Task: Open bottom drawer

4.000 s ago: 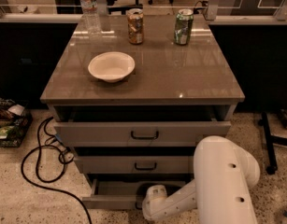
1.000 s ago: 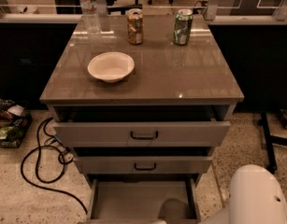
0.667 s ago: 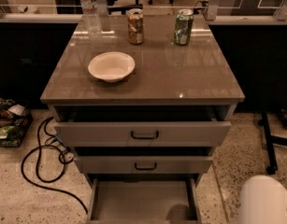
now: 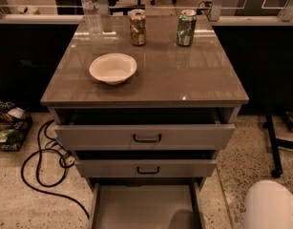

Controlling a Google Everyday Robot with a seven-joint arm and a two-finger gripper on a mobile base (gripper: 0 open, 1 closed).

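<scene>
Here bottom drawer [image 4: 141, 206] open, tool unseen

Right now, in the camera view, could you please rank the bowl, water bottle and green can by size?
1. bowl, nearest the camera
2. water bottle
3. green can, close call
The gripper is out of view.

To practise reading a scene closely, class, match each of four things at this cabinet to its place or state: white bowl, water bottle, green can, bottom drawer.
Things:
1. white bowl
2. water bottle
3. green can
4. bottom drawer

Places or states:
A. back left corner of the cabinet top
B. pulled out, grey inside showing
C. left of the top's middle, nearer the front
D. back of the top, towards the right

Pairs: 1-C, 2-A, 3-D, 4-B.

The gripper is out of view; only a white arm section shows at lower right.
</scene>
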